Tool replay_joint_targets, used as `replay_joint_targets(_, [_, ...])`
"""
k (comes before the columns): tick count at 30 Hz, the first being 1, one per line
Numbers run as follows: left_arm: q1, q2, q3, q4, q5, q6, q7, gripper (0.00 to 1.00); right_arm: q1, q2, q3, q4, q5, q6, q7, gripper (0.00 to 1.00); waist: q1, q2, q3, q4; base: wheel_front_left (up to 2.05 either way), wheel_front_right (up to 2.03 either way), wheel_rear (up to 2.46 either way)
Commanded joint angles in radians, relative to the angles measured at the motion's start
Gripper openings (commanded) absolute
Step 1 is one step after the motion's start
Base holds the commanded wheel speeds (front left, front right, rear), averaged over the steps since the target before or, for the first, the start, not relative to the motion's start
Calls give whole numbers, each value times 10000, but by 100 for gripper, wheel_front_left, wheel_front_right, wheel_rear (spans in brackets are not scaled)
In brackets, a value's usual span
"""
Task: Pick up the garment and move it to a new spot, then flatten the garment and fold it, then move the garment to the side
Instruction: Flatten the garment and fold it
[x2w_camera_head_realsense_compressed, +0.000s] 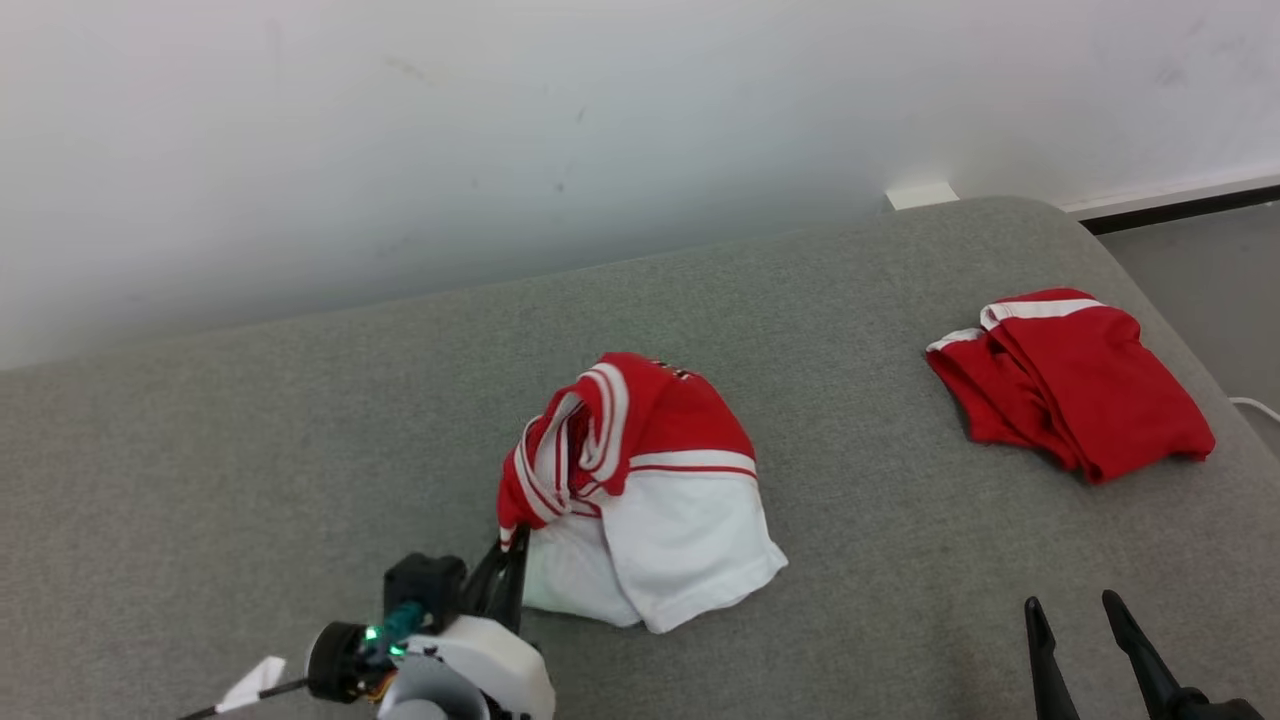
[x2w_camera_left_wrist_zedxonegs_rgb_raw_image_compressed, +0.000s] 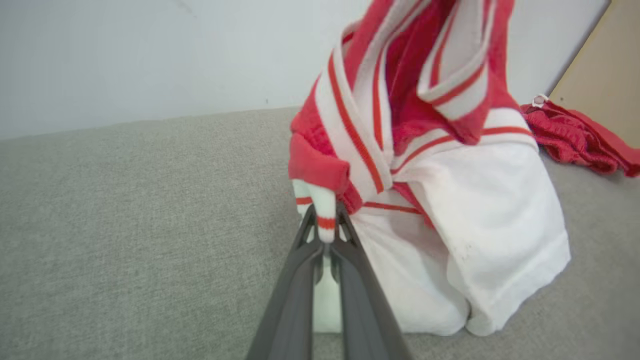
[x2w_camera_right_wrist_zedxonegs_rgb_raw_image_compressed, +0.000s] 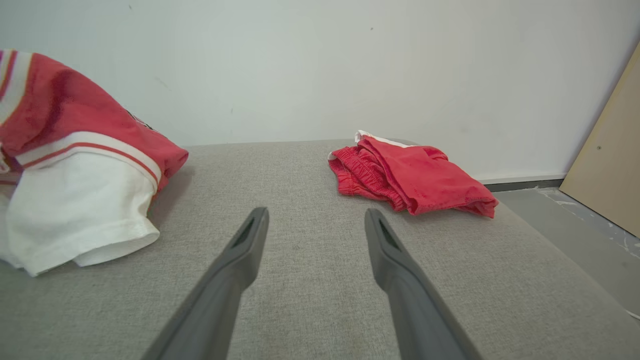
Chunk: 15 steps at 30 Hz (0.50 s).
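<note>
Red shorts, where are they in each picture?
Head view: red shorts at the right side, middle height.
Left wrist view: red shorts at the upper right edge.
Right wrist view: red shorts just right of the middle.
Shared landmark: the red-and-white shirt, left of them in every view.

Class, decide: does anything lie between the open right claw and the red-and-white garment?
Nothing visible does. Only bare grey cushion separates the right claw from the garment; the red shorts lie off to the other side.

No words or numbers are reading clearly from here; a dark print (x2w_camera_head_realsense_compressed: 680, 373) on the red-and-white jersey (x2w_camera_head_realsense_compressed: 650, 480), mid-frame, is showing too small to decipher.
</note>
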Motion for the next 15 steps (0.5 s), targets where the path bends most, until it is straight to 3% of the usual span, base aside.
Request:
replay_joint_targets(1, [-145, 48, 159, -365, -786, -208, -3, 0, 36, -5, -34, 15, 17, -29, 8, 100, -1, 0, -53, 104, 0, 0, 0])
replay_joint_targets(7, [-738, 48, 388, -1173, -2216, -561, -1, 0, 206, -14, -44, 36, -29, -31, 8, 100, -1, 0, -231, 388, 0, 0, 0])
replay_joint_targets(11, [-1546, 204, 538, -1704, -2473, -648, 501, 0, 263, -1, -14, 47, -18, -29, 7, 100, -1, 0, -370, 634, 0, 0, 0])
replay_joint_targets(15, [-2591, 743, 692, -2252, -2237, -507, 1202, 0, 295, 15, 9, 64, 6, -29, 8, 100, -1, 0, -482, 823, 0, 0, 0])
